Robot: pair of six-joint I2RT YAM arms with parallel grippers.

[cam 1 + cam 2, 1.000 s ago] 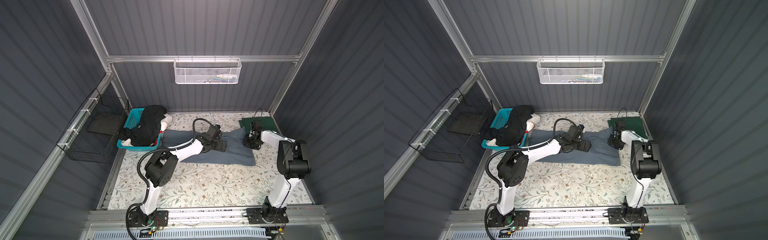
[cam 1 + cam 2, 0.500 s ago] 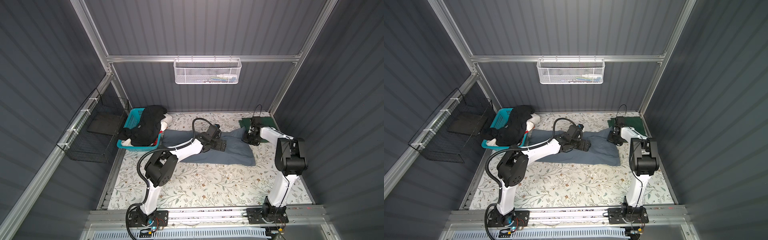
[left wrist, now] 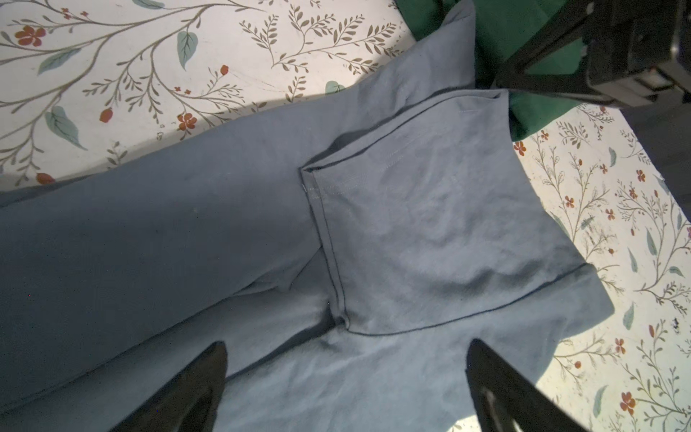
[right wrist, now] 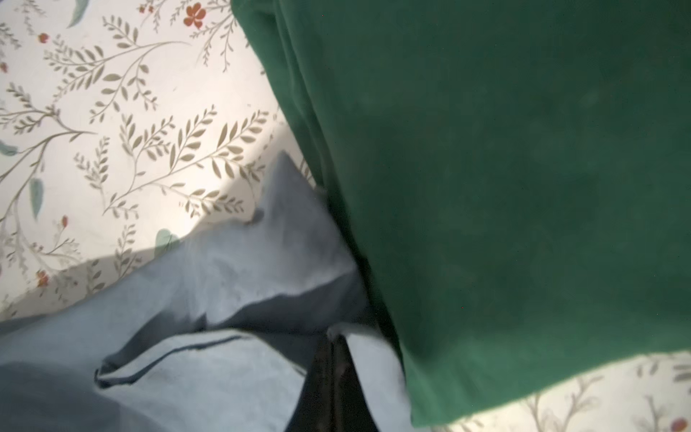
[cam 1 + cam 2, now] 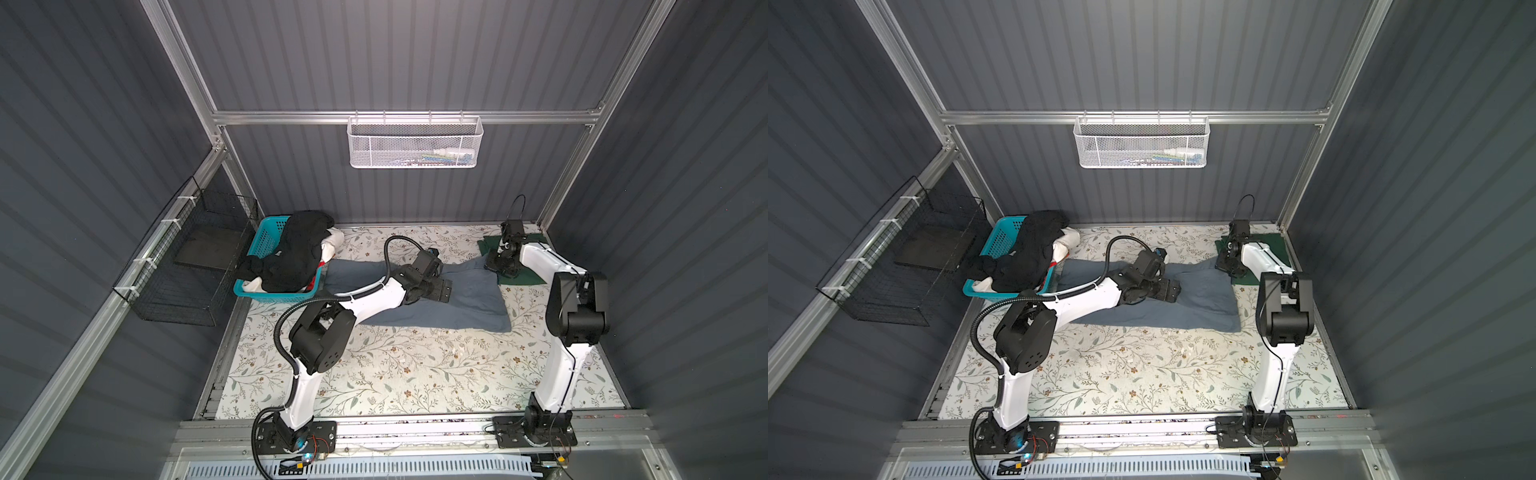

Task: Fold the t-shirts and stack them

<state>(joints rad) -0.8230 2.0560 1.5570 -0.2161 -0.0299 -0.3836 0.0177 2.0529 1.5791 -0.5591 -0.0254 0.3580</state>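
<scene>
Two robot arms are shown over a slate blue-grey t-shirt (image 5: 469, 299) spread on a floral table cover (image 5: 415, 365), just beside a turquoise basket (image 5: 266, 237).

The shirt is laid flat, stretching away from the basket, with one sleeve folded in. The left gripper (image 5: 440, 289) is held over its middle, jaws spread wide with nothing between them. At the shirt's end farthest from the basket, the right gripper (image 5: 498, 266) is set at a peaked corner of the cloth. Its fingers are seen close together, but a grip cannot be told. A folded dark green t-shirt (image 5: 528, 276) is laid farther still from the basket, touching the blue-grey one. A black t-shirt (image 5: 299, 249) and a white t-shirt (image 5: 332, 245) are heaped in the basket.
</scene>
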